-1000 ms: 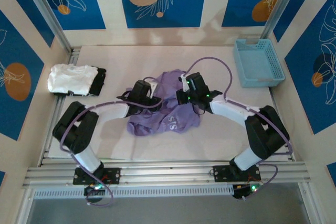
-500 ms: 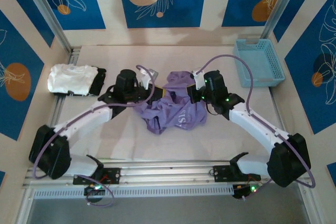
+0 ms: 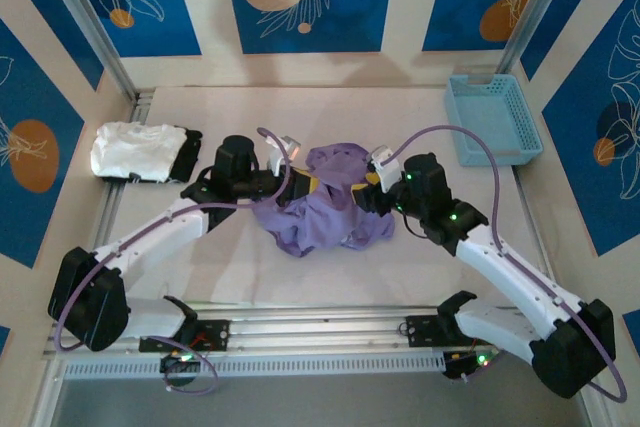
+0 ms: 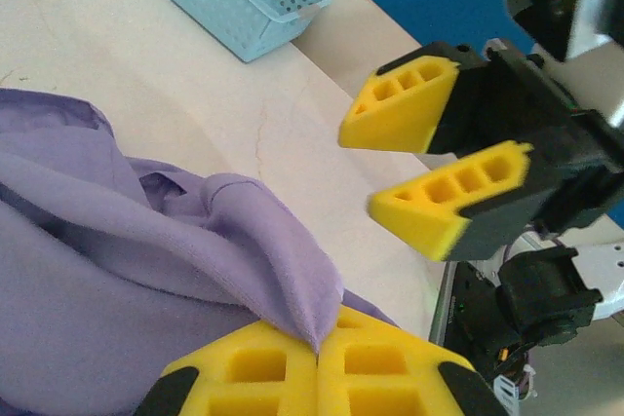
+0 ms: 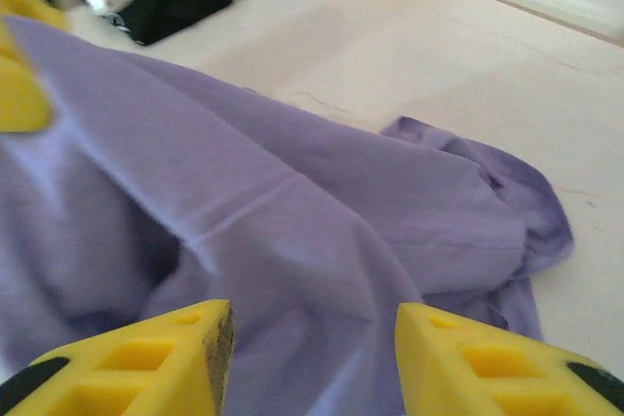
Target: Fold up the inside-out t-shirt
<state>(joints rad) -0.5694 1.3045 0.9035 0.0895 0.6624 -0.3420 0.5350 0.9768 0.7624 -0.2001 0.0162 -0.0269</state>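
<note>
left gripper [image 4: 317, 362]: clenched on a raised fold of lavender cloth, pads meeting on it; this lifts that edge so the heap can be drawn open.
right gripper [image 5: 312, 338]: jaws apart with nothing between them, hovering just over the cloth and facing the other gripper (probably poised for a second hold).
inside-out t-shirt [image 3: 325, 202]: bunched mid-table [image 3: 200, 257] between both grippers, not yet flat.
surroundings: white garment [image 3: 130, 150] and black garment [image 3: 185, 155] far left, blue basket [image 3: 492, 117] far right, all well apart from the work.
</note>
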